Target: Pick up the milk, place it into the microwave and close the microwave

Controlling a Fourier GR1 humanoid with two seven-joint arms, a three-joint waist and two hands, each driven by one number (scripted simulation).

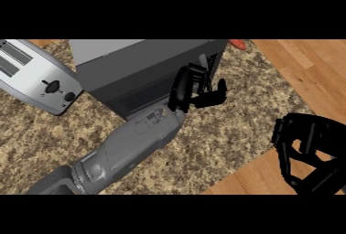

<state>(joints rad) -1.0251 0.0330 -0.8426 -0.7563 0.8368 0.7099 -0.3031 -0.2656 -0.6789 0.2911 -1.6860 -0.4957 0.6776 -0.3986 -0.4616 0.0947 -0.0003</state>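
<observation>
A: Status on the milk?

B: Can't see it anywhere in the head view. Not on the surface (223,123), not in either hand. It may already be inside the microwave (145,68) or behind my arm. I can't tell which.

A: Left hand?

B: My left hand (196,89) is up at the microwave's right front edge, where the door meets the body. The fingers (182,84) are bent and lie against the dark front panel, with the thumb spread to the right. They hold nothing. My guess is that it's set up for pushing the door.

A: Right hand?

B: My right hand (307,153) is at the near right, over the wood edge. The fingers are relaxed and partly bent, with nothing in them. It's resting.

A: How would the carton handle if you have to re-grab it?

B: This is judgement only, since I can't see it. I'd expect it to be light to moderate in weight, with fairly stiff walls that give if squeezed. The sides would be smooth and a bit slippery, and it would tip easily if tall. I'd take it at mid-body across two opposite flat sides, not at the top.

A: Anything else nearby?

B: There's a toaster (34,75) at the far left, well apart from the hand. Something small and red-orange (238,44) sits at the far edge past the microwave. I can't identify it.

A: Risk?

B: If the door isn't fully clear, the fingers could slide along the panel instead of swinging it.
</observation>
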